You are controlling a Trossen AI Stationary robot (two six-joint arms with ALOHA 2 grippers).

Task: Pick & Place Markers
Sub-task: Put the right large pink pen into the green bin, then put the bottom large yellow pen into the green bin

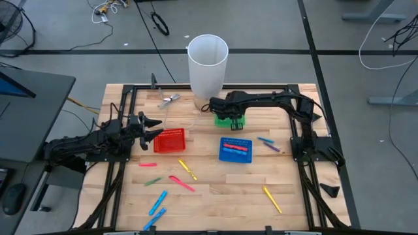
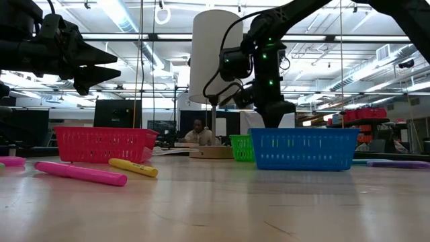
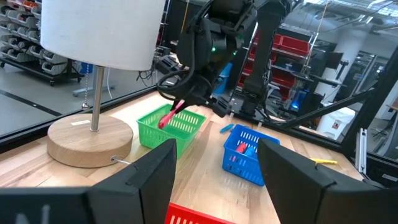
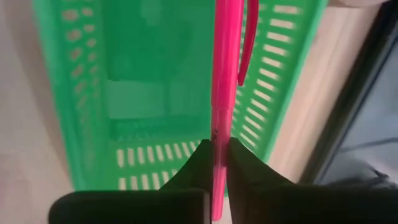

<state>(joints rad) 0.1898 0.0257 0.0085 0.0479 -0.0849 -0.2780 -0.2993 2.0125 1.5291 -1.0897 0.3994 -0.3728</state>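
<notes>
My right gripper (image 3: 188, 101) hangs over the green basket (image 1: 230, 121), shut on a pink marker (image 3: 171, 114). My left gripper (image 1: 155, 127) waits open and level at the table's left, beside the red basket (image 1: 170, 140), with nothing between its fingers (image 3: 152, 177). A red and a blue marker lie in the blue basket (image 1: 235, 149). Loose markers lie flat on the table: pink (image 1: 181, 183), yellow (image 1: 187, 170), green (image 1: 153, 181), blue (image 1: 157, 202), another yellow (image 1: 272, 199) and purple (image 1: 272, 148). My right gripper pinches the pink marker's shaft (image 4: 219, 134) between its two fingers. They slant steeply down from above, and the marker runs along them and out past their tips. Its free end with the clip (image 4: 247, 43) points down into the green basket (image 4: 137, 93). Whether that end touches the basket I cannot tell.
A tall white cylinder (image 1: 208, 62) stands on a round wooden base (image 3: 90, 140) at the table's far edge, just behind the green basket. A black frame (image 1: 130, 98) runs around the tabletop. A person sits in the room beyond the table (image 2: 197, 132).
</notes>
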